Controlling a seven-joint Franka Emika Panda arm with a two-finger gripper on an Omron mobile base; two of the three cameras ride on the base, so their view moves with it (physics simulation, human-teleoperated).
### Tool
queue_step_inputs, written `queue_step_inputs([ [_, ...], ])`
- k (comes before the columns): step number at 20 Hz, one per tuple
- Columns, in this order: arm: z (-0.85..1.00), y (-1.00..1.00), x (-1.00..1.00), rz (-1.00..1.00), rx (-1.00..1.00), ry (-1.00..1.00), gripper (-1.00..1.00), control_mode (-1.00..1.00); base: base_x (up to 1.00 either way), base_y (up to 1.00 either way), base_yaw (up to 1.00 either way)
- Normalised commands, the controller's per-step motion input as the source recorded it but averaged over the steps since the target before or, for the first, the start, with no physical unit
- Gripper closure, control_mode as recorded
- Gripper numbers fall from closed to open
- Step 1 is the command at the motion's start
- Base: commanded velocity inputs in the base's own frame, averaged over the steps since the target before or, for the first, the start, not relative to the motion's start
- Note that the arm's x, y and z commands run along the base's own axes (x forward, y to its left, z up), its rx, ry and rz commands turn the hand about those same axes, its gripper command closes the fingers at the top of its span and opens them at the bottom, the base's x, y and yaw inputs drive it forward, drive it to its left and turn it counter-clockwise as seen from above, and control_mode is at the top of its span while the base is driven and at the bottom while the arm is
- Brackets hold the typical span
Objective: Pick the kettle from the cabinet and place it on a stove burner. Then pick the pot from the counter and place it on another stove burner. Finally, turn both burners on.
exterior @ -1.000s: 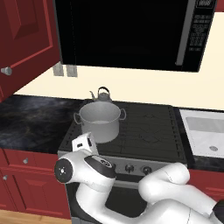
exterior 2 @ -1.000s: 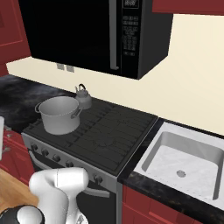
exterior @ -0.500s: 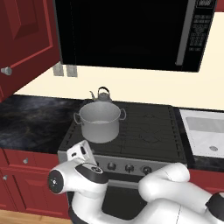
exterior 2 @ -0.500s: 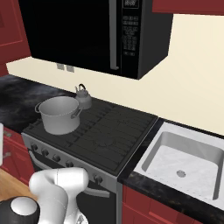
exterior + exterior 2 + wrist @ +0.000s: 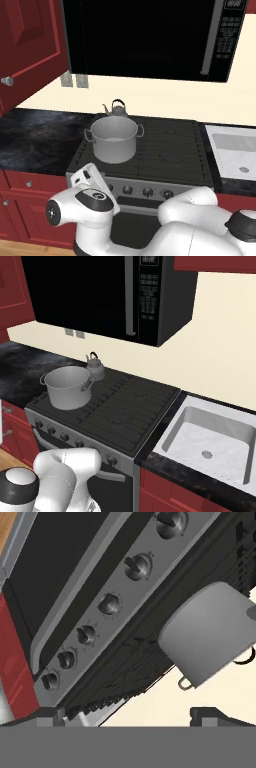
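Note:
The small grey kettle [image 5: 118,107] [image 5: 94,366] stands on the stove's back left burner. Just in front of it, the wide silver pot [image 5: 114,139] [image 5: 68,387] [image 5: 210,632] sits on the front left burner of the black cooktop [image 5: 167,150] [image 5: 125,406]. My gripper [image 5: 131,716] is open and empty, low in front of the stove and pointing up at the silver knob row [image 5: 109,603]. In the left base view my white hand [image 5: 87,177] hangs before the left end of the knob row [image 5: 137,191]. The red cabinet door [image 5: 30,35] stands open at upper left.
A black microwave [image 5: 150,35] [image 5: 100,296] hangs over the stove. The dark counter [image 5: 35,140] runs left of it, with red drawers [image 5: 20,200] below. A white sink [image 5: 215,438] lies to the right. The oven door [image 5: 65,567] is under the knobs.
My hand has dropped from beside the pot to in front of the knob row, drifting slightly left. The pot and kettle have not moved; the jaws stayed open.

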Motion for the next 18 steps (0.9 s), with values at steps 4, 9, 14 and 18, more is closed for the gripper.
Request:
queue_step_inputs([
  [4, 0.0, 0.0, 0.0, 0.0, -0.18, 0.08, -1.0, -1.0, 0.0, 0.0, 0.0],
  [9, -0.03, 0.0, 0.0, 0.0, -0.19, 0.08, -1.0, -1.0, 0.0, 0.0, 0.0],
  [14, -0.25, 0.0, 0.01, 0.0, -0.16, 0.05, -1.0, -1.0, 0.0, 0.0, 0.0],
  [18, -0.33, 0.0, 0.03, 0.0, -0.09, 0.0, -1.0, -1.0, 0.0, 0.0, 0.0],
])
